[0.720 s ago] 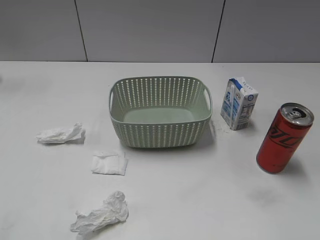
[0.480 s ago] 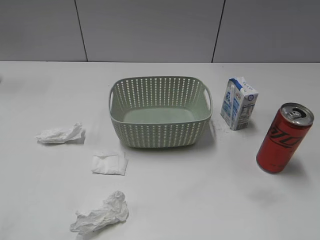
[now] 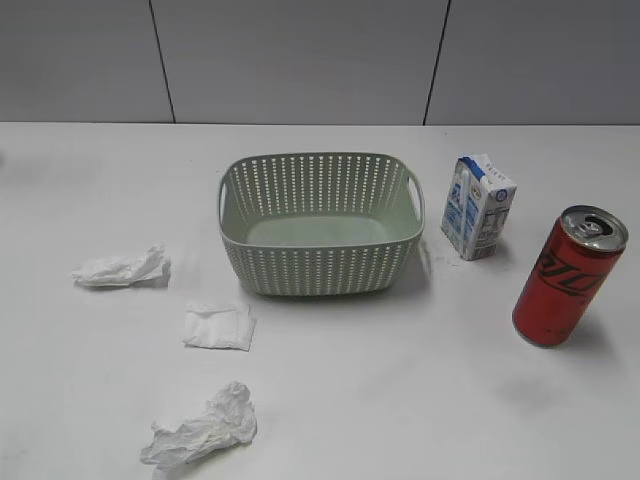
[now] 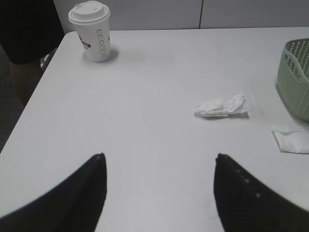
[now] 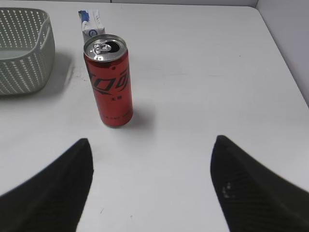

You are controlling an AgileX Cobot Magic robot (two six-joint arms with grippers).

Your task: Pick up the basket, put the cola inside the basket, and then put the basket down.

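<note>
The pale green basket (image 3: 320,222) stands empty in the middle of the white table; its edge shows at the right of the left wrist view (image 4: 295,77) and at the top left of the right wrist view (image 5: 21,50). The red cola can (image 3: 567,277) stands upright to the basket's right, also in the right wrist view (image 5: 108,80). My left gripper (image 4: 159,157) is open and empty over bare table, far left of the basket. My right gripper (image 5: 152,140) is open and empty, a little short of the cola. Neither gripper shows in the exterior view.
A blue-and-white carton (image 3: 479,207) stands between basket and cola. Three crumpled tissues (image 3: 122,268) (image 3: 217,326) (image 3: 200,429) lie left and in front of the basket. A white lidded cup (image 4: 91,31) stands at the far left corner. The table edge runs along the left (image 4: 29,111).
</note>
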